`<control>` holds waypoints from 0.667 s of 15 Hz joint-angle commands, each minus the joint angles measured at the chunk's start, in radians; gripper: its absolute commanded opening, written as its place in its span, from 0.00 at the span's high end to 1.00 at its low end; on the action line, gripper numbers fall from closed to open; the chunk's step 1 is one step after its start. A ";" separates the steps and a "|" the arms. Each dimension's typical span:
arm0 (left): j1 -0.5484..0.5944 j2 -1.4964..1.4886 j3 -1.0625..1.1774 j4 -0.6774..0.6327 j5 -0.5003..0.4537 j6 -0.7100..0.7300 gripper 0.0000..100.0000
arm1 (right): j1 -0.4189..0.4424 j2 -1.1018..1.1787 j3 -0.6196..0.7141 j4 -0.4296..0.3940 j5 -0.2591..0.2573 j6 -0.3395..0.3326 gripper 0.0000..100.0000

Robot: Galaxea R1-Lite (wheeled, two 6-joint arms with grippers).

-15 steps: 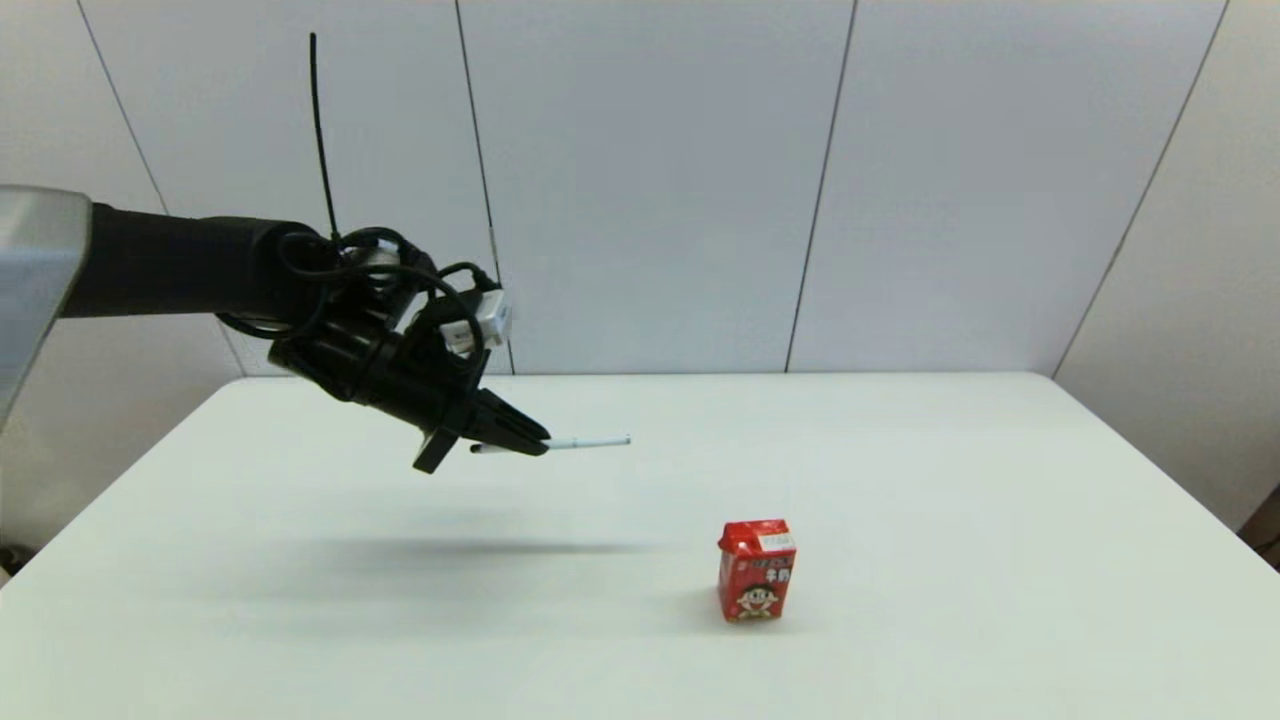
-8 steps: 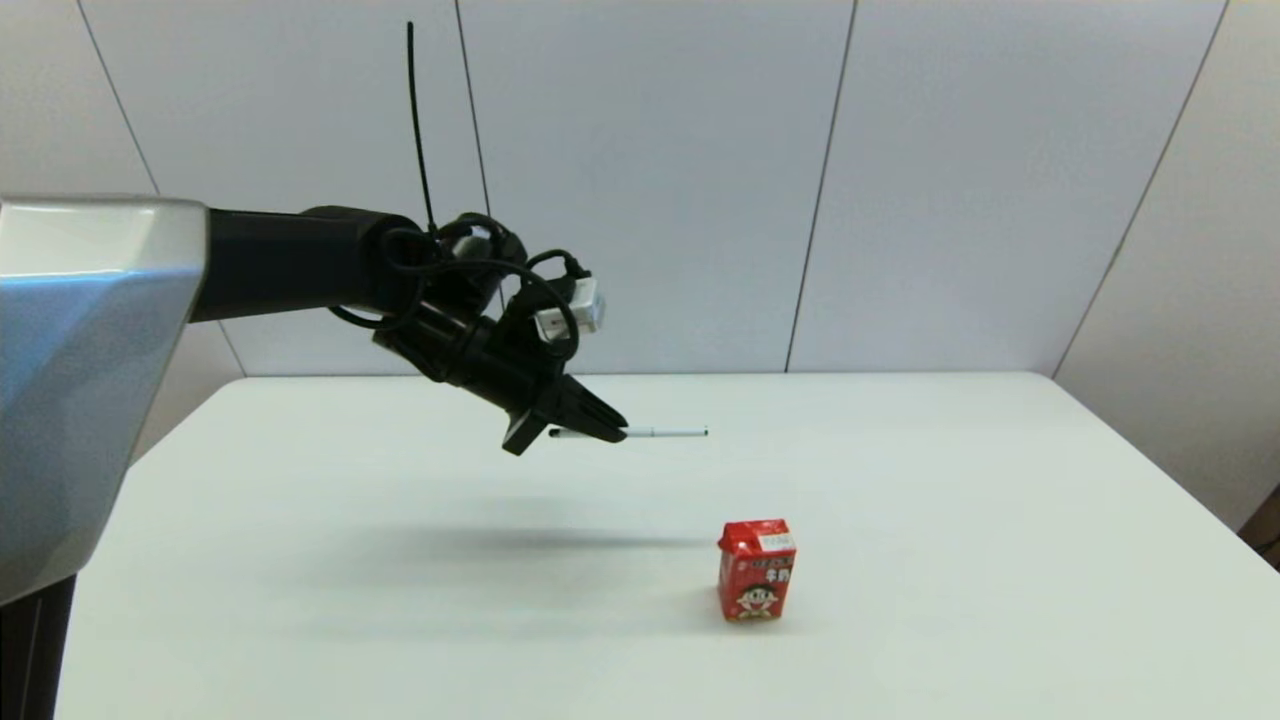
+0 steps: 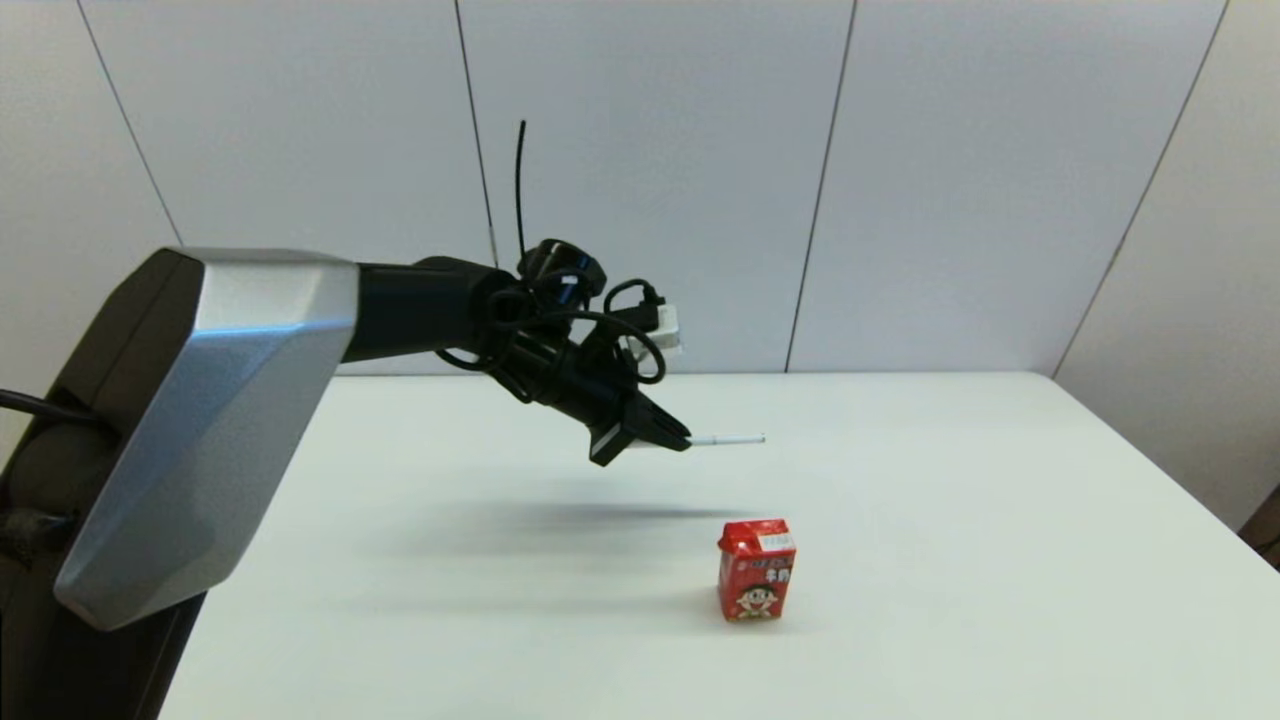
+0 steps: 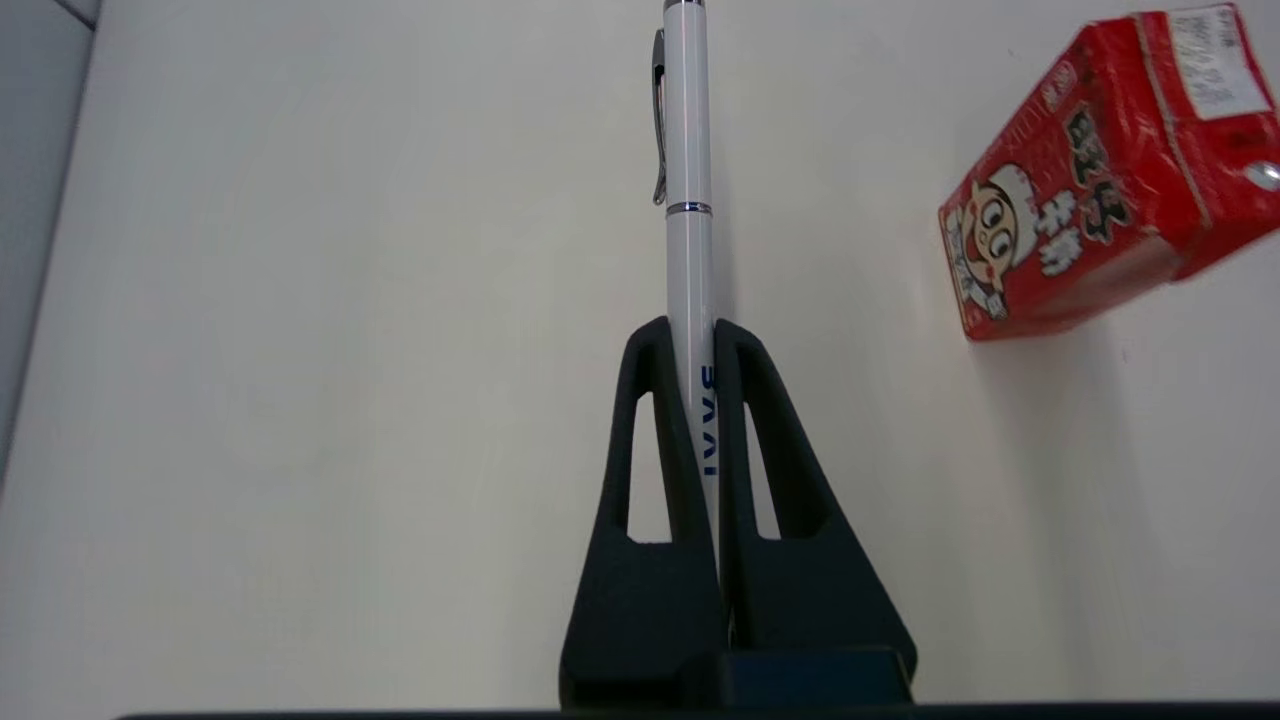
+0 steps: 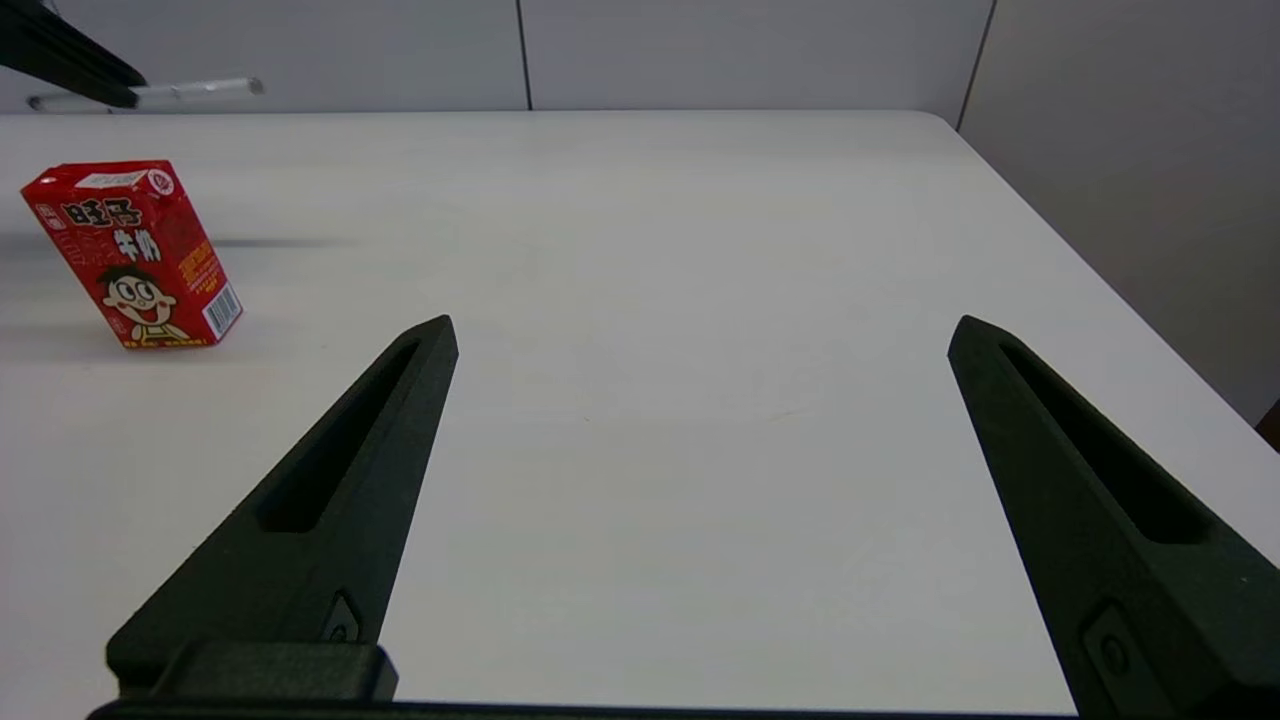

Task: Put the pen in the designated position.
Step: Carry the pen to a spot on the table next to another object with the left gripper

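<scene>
The left claw [image 3: 668, 440] pinches the pen [image 4: 689, 180] above the desk [image 3: 950, 480]. Released this high, it could roll. The right claw [image 5: 700, 335] gapes empty.

Left tool [image 3: 668, 441] above bench [image 3: 1000, 480] centre, pen [image 3: 728, 440] level between fingers, sticking rightward. Carton [image 3: 756, 569] on bench, nearer robot, slightly right of pen. Right tool [image 5: 700, 340] low over bench's right part.

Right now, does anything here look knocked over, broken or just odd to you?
Nothing stands out. The left gripper holds the white pen in the air over the white table, level and intact. The red cartoon-face carton stands upright, apart from the pen. The right gripper hangs open over bare tabletop.
</scene>
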 commanded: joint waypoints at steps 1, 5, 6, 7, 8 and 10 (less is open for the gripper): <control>-0.009 0.056 0.001 -0.008 0.037 -0.023 1.00 | 0.000 0.000 0.012 -0.001 0.000 0.000 0.00; -0.009 0.076 0.001 -0.042 0.054 -0.095 1.00 | 0.000 0.000 0.012 -0.001 0.000 0.000 0.00; -0.009 0.082 0.001 -0.048 0.055 -0.102 1.00 | 0.000 0.000 0.012 -0.001 0.000 0.000 0.00; -0.009 0.085 0.001 -0.050 0.055 -0.106 1.00 | 0.000 0.000 0.012 -0.001 0.000 0.000 0.00; -0.013 0.093 0.001 -0.050 0.055 -0.108 1.00 | 0.000 0.000 0.012 -0.001 0.000 0.000 0.00; -0.020 0.108 0.001 -0.050 0.055 -0.108 1.00 | 0.000 0.000 0.012 -0.001 0.000 0.000 0.00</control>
